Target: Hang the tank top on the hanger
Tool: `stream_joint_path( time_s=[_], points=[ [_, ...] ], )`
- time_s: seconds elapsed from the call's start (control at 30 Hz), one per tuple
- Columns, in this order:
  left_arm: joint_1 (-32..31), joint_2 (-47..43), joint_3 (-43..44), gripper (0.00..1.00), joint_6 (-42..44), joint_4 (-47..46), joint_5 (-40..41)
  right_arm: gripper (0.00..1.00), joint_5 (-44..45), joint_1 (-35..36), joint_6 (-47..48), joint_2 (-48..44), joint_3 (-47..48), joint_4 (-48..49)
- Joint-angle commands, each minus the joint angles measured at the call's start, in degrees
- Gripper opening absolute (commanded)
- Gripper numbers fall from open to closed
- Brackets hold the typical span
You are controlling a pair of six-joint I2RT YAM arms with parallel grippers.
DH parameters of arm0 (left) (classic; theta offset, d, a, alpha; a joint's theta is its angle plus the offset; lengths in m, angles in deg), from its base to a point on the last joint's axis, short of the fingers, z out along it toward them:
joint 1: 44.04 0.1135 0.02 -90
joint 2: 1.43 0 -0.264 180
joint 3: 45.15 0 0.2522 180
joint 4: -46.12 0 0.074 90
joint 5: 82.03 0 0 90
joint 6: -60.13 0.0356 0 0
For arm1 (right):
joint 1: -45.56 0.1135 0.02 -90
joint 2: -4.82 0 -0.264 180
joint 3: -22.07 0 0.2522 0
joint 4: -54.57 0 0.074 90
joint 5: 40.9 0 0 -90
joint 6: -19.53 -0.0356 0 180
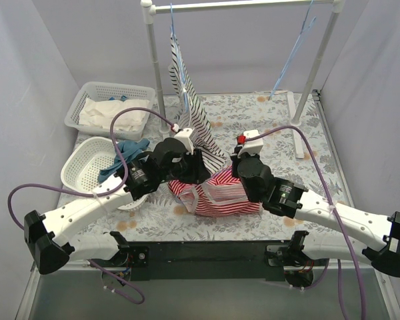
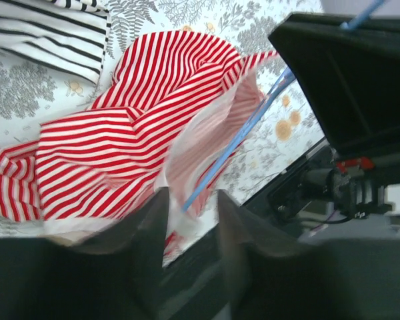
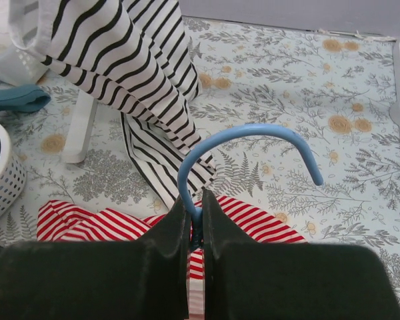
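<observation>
With the right fingers [image 3: 175, 248] clamped on the neck of the hanger [image 3: 253, 127] and the left fingers [image 2: 150, 230] straddling a raised hem of the tank top [image 2: 120, 147], grip unclear, that soft cloth heaped on the surface [image 3: 287, 87] may slip off the wire or snag the black-and-white top [image 3: 140, 73] beyond.

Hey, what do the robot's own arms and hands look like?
The left arm and right arm are white perforated links with bulky black joints. A purple cable loops along each. The left hand and right hand have dark fingers below white wrist blocks.
</observation>
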Motion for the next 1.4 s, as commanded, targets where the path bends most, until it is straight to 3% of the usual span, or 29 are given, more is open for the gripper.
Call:
stream_joint_path(
  time_s=[0.0, 0.07, 0.1, 0.3, 0.5, 0.83, 1.37],
  points=[
    [0.0, -1.5, 3.9, 0.44, 4.1, 3.1, 3.4, 0.01, 3.6, 1.2, 3.8, -0.8, 4.4, 3.6],
    [0.0, -3.3, 6.2, 0.55, 5.7, 4.5, 4.5, 0.01, 3.9, 1.4, 4.9, -1.7, 5.4, 2.7],
    [0.0, -4.0, 7.1, 0.56, 8.2, 4.6, 4.6, 0.01, 3.9, 1.4, 5.3, -1.9, 5.7, 2.3],
    [0.0, -6.7, 10.2, 0.49, 18.1, 8.6, -0.5, 0.01, 0.1, 1.6, 8.1, -2.8, 8.7, -1.1],
    [0.0, -4.9, 6.5, 0.46, 25.7, 12.9, -13.0, 0.01, -5.6, 1.7, 9.5, -4.7, 9.3, -1.8],
    [0.0, -0.2, 5.3, 0.53, 27.8, 12.1, -17.4, 0.01, -6.5, 1.7, 9.7, -5.1, 9.1, -2.9],
    [-2.2, -0.2, 0.9, 0.43, 25.8, 9.6, -18.4, 0.01, -6.1, 1.7, 10.3, -4.8, 9.5, -2.6]
  ],
)
